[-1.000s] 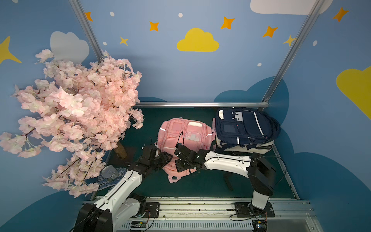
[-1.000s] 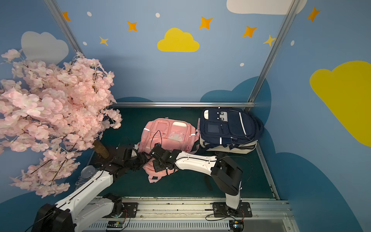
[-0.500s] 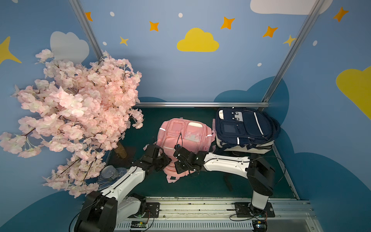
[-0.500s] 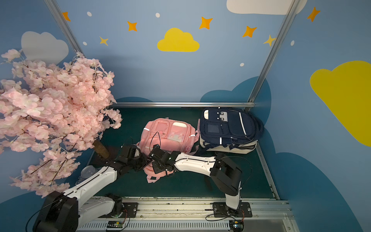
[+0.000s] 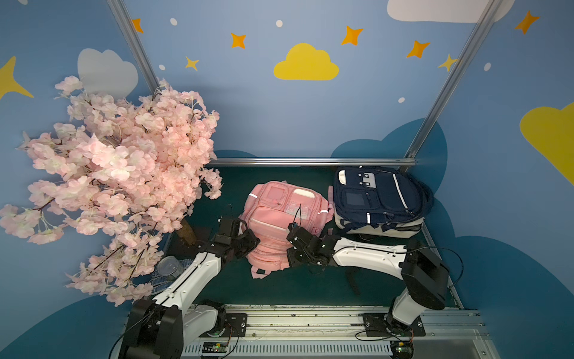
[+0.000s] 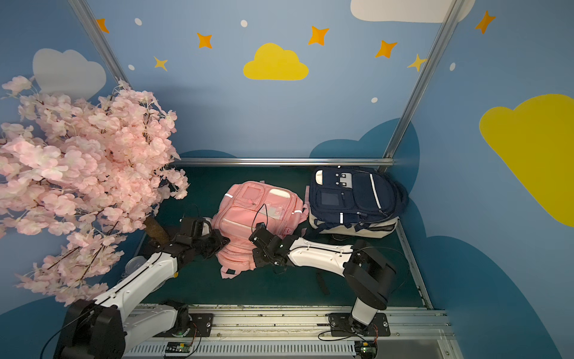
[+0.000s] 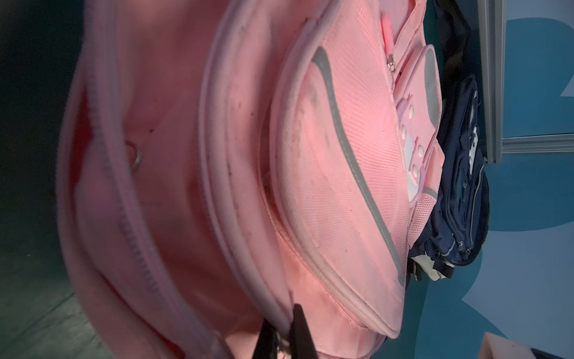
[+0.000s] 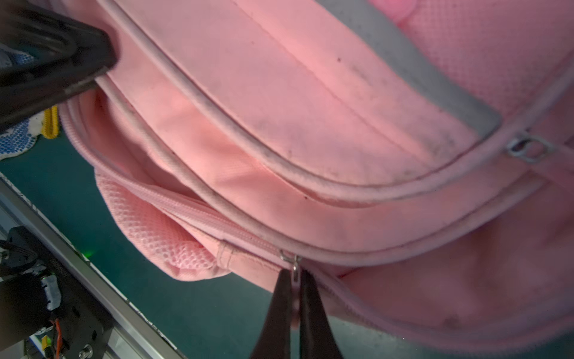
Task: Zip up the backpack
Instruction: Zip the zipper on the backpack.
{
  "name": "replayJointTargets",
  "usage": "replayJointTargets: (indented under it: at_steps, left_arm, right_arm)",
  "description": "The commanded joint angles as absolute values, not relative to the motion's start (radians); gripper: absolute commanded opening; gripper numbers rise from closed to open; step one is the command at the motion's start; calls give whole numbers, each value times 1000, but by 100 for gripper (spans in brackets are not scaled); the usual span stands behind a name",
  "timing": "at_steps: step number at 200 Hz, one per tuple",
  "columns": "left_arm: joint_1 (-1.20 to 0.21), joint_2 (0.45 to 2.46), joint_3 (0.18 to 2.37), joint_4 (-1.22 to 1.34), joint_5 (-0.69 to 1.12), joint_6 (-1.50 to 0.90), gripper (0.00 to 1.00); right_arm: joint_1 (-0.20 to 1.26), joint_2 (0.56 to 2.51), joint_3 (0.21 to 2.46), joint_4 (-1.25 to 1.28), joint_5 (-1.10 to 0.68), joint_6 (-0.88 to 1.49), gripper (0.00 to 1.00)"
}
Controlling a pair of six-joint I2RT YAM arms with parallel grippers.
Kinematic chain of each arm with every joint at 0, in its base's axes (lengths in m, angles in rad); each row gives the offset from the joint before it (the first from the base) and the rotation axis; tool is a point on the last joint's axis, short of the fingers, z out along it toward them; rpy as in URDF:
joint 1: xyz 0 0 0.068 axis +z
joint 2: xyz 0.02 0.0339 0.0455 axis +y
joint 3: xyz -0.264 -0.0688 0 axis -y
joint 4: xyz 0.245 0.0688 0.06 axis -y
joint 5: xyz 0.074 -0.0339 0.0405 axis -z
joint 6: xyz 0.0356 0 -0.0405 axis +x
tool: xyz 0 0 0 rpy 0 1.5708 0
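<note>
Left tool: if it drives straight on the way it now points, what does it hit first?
The pink backpack. The left tool is shut on that bag's fabric, so it would press into the bag's side at once. The navy backpack lies further along roughly that line, though depth is unclear.

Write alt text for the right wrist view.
The right gripper, its black jaws shut, pinches the small metal zipper pull of a pink fabric backpack lying on a green table. The left gripper clamps its piped edge.
</note>
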State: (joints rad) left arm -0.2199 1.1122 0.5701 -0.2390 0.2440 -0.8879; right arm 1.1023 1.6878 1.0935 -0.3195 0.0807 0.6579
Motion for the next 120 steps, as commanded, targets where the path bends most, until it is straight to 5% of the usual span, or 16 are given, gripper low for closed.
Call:
replayJointTargets:
  at_steps: [1,22,40,120]
  left_arm:
    - [-209,1095,573,-218,200,-866,18]
    - [-249,1059,550,-230,200,-882,44]
    - [-294,1019,523,-227,196,-914,56]
    - [-402,1074,489,-159,176,-991,55]
  right_arm:
    - [1112,1679,1130,-354,85,649,0]
    - [1143,1708,1206,-359,91,620,0]
    - [1157,1724,1246,-344,82,606,0]
    - [1201,1769,1305,-316,61,572,0]
